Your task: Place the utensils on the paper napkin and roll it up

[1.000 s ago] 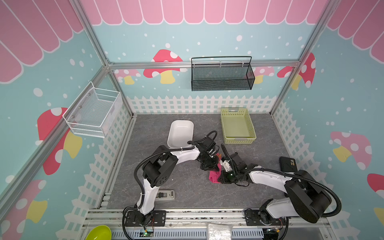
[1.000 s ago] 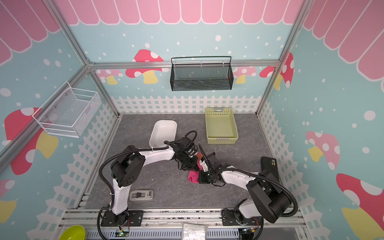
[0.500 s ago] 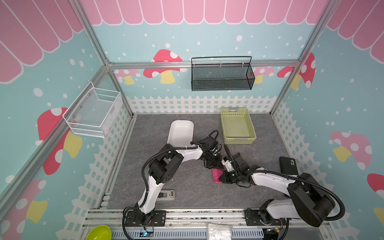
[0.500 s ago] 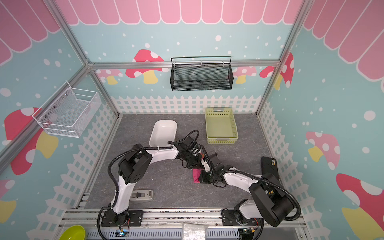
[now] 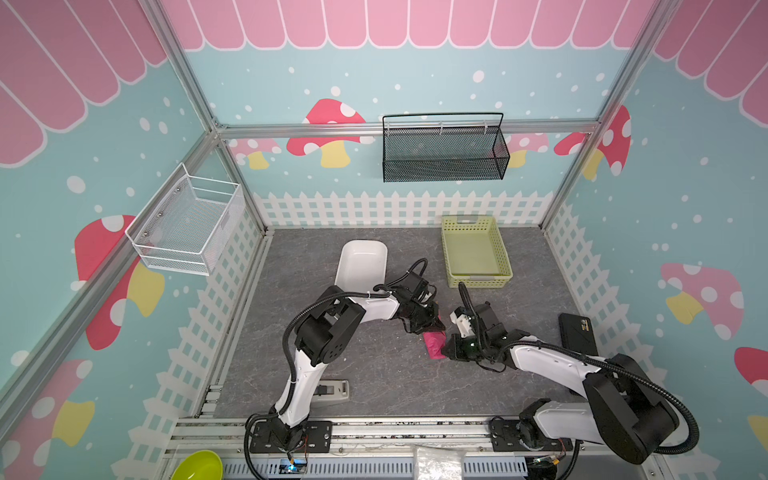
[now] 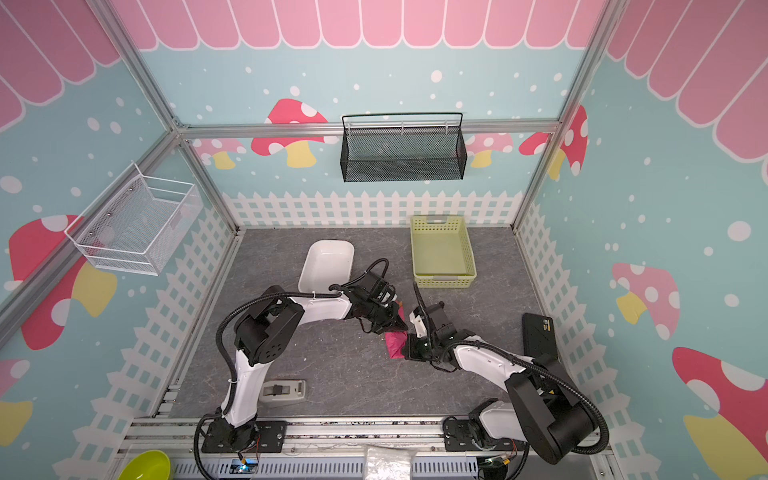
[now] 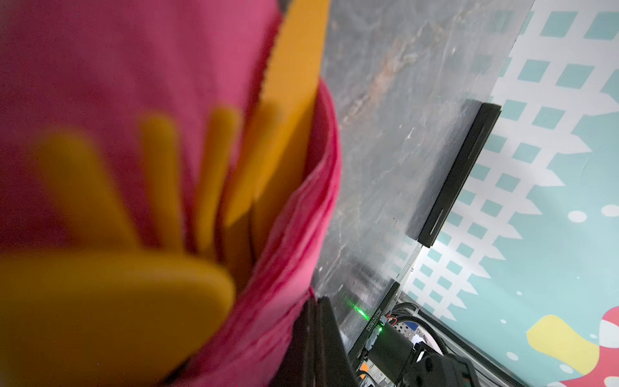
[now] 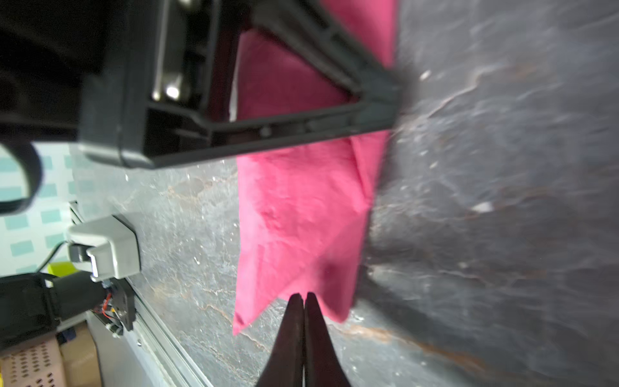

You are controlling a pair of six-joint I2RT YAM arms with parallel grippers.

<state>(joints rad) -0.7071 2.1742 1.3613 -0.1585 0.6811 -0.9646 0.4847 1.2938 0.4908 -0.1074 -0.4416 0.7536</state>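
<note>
The paper napkin (image 5: 434,344) lies on the surface (image 5: 374,365) with the utensils (image 7: 217,167) inside its fold. Behind it to the left sits the dish (image 5: 361,266), behind-right the basket (image 5: 480,281). The flat box (image 5: 577,332) lies well to its right, and the small device (image 5: 330,390) in front of it, leftward.

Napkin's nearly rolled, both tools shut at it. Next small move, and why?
Probably nudge the right tool sideways, tucking the loose corner of the napkin over the bundle: the utensils already sit wrapped inside, the left tool is at the far end, but that corner lies flat.
</note>
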